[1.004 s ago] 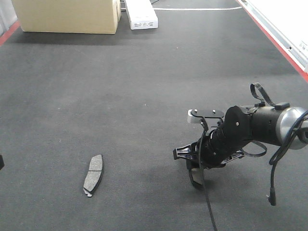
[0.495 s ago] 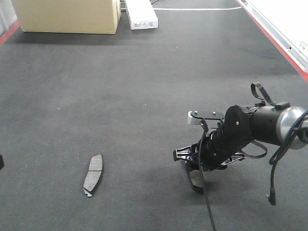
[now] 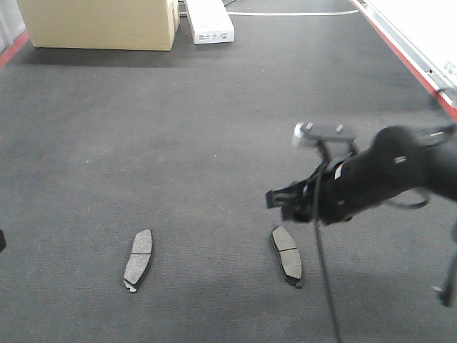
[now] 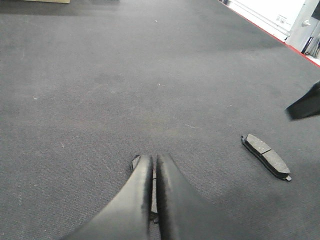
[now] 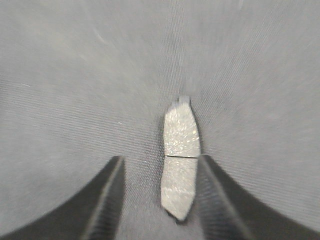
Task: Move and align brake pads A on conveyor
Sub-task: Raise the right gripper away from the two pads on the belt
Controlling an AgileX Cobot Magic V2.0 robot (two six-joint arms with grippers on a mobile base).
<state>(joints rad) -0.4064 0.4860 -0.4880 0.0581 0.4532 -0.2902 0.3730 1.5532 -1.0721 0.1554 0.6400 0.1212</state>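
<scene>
Right pincer [image 5: 160, 197] spread open, motion-blurred in front view, hanging above right brake pad [image 3: 287, 255] flat on conveyor [image 3: 214, 121]. Left brake pad [image 3: 138, 259] lies well apart; in left wrist view mostly hidden behind left pincer [image 4: 153, 162], fingers pressed together.

Open belt [image 3: 200, 143] runs clear through mid-frame; cardboard box [image 3: 100, 21] and white box [image 3: 209, 21] block the top, pads [image 3: 138, 259] dot the bottom.
</scene>
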